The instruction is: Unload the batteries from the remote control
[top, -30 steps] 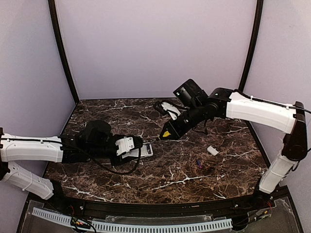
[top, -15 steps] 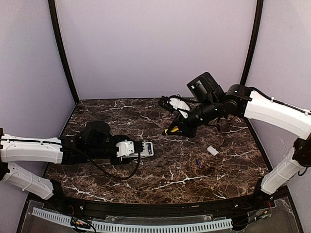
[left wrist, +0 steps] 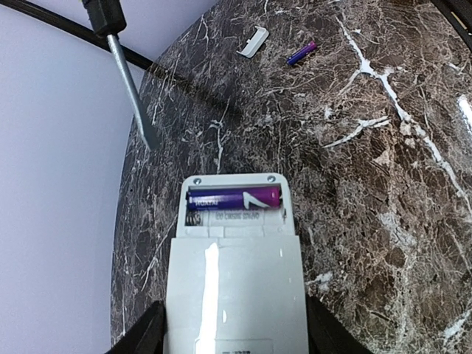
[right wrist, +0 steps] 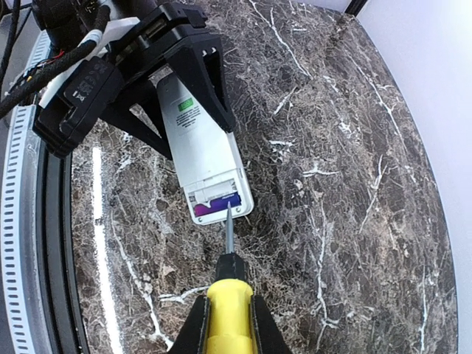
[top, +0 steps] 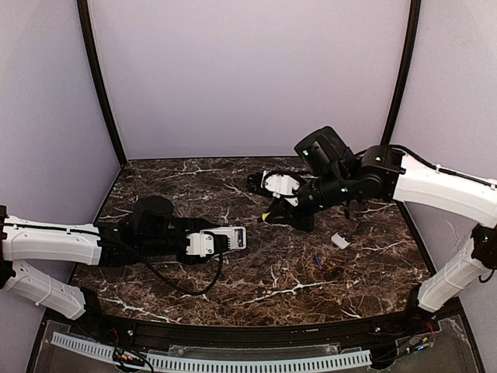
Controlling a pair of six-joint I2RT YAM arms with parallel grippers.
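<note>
- Left gripper (left wrist: 234,332) partway open, clamping remote control (left wrist: 232,287) by its sides.
- Seated battery (left wrist: 234,198) in open compartment; loose battery (left wrist: 302,53) on table (left wrist: 383,184).
- Right gripper (right wrist: 228,328) closed on screwdriver (right wrist: 227,291).

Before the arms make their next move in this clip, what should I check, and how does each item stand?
1. Remote control gripped by left gripper, back up: ok.
2. Compartment open, cover off on the table: ok.
3. Screwdriver clamped in right gripper: ok.
4. Screwdriver tip touching seated battery: not ok, it hangs apart from the remote.
5. Both batteries out: not ok, only the loose battery lies on the table.
</note>
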